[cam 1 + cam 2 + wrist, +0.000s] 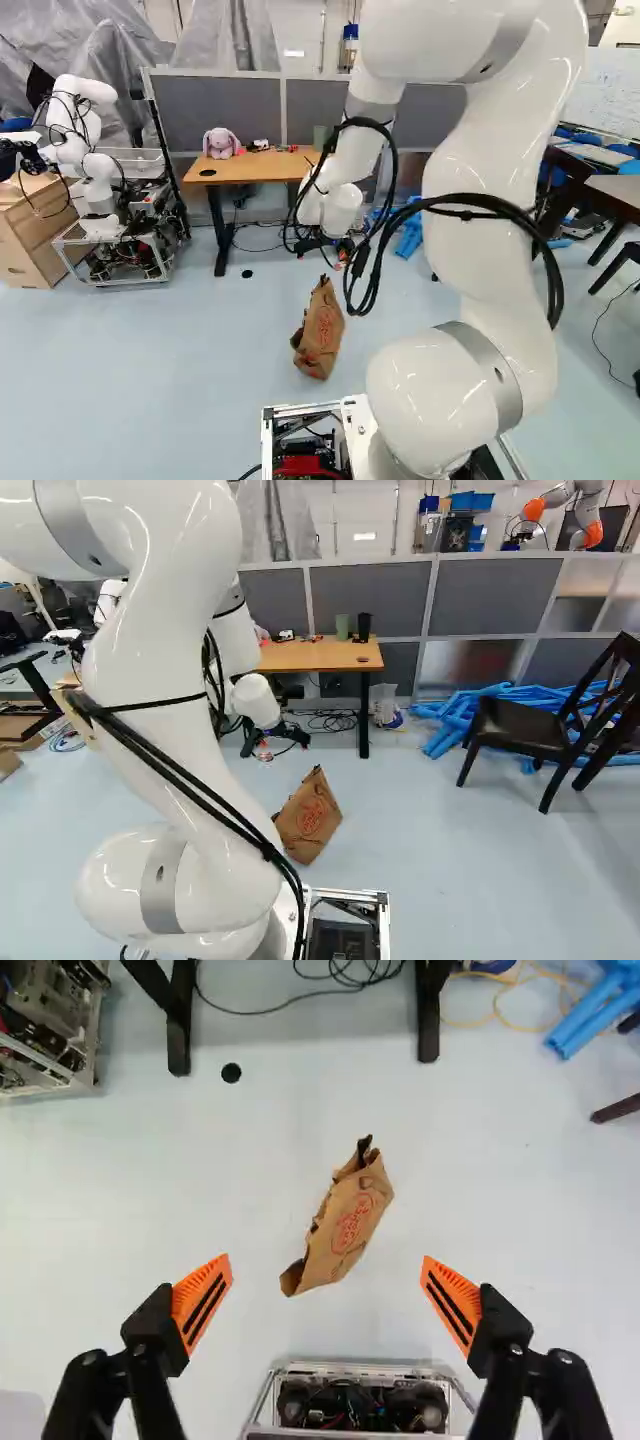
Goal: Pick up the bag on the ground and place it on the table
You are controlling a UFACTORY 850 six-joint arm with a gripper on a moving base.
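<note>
"Wrist view, step in hand?"

"Approach, before the grasp. The tool (328,1268) is open, its two orange pads set wide apart. The paper bag (347,1228) lies ahead of it on the floor (170,1180), beyond the front edge of the moving base (355,1368) and short of the table legs."

"And the next move?"

"Probably a descent over the bag with a slight turn of the wrist, since its long axis runs oblique to the line of closing; then a pinch across the narrow width. Thin, crumpled paper is likely to fold or slip if caught only by a loose edge."

"Surface for placement?"

"The wooden tabletop (260,172). Left base view: a pink plush rabbit (221,143) sits toward its far left corner. Right base view: a green cup (342,627) and a black cup (364,627) stand near the far right corner. The lifted bag should clear the near edge and come down short of these."

"Surroundings?"

"Grey partition panels (390,595) behind the far edge; blue tubes (447,720) and a dark chair (520,730) to the right; another robot (92,165) to the left."
</note>
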